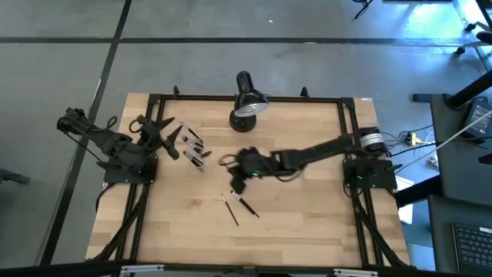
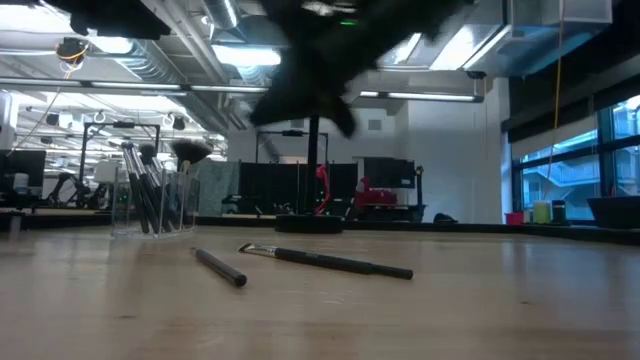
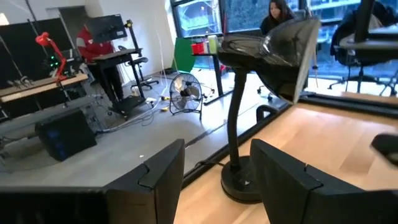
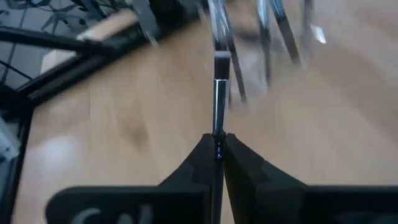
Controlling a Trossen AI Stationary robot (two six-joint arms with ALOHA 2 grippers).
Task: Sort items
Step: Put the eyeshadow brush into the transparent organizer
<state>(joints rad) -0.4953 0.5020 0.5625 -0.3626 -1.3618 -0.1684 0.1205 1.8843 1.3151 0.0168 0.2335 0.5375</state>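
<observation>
The right gripper (image 4: 217,144) is above the middle of the counter (image 1: 307,223) and is closed on one thin makeup brush (image 4: 219,99), which sticks out forward between its fingers. Two more brushes (image 2: 325,260) lie flat on the wood just below it, near each other. The other brushes stand in a small clear cup (image 2: 152,205) near the left arm. The left gripper (image 1: 165,138) waits at the left side beside this cup, with its fingers partly open and holding nothing. A black desk lamp (image 1: 247,104) stands at the far edge
</observation>
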